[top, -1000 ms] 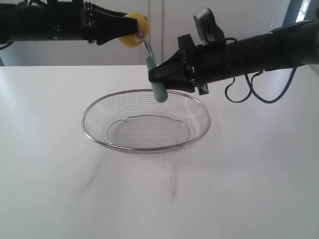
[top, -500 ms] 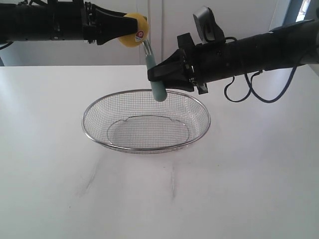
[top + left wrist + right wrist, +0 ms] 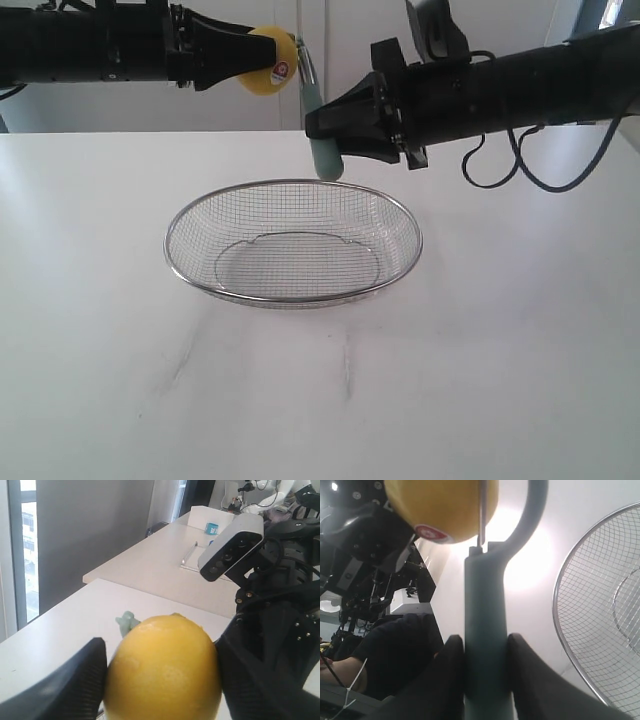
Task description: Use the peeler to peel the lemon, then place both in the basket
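Observation:
The yellow lemon (image 3: 268, 62) with its white-and-red sticker hangs high above the table, and my left gripper (image 3: 250, 60) is shut on it. In the left wrist view the lemon (image 3: 165, 672) fills the space between the dark fingers (image 3: 75, 690). My right gripper (image 3: 322, 128) is shut on the teal handle of the peeler (image 3: 322, 140), which stands nearly upright. Its blade head touches the lemon's right side. The right wrist view shows the peeler (image 3: 485, 625) clamped between both fingers (image 3: 452, 675) with the lemon (image 3: 445, 505) at its head. The wire mesh basket (image 3: 400, 215) sits on the table below both.
The white table (image 3: 520, 330) stretches around the basket. A white wall stands behind the arms. Black cables (image 3: 505, 175) hang from the right arm above the table's right side.
My right gripper has risen with the peeler, sliding its blade head upward along the lemon's right side. The left gripper and lemon have stayed still.

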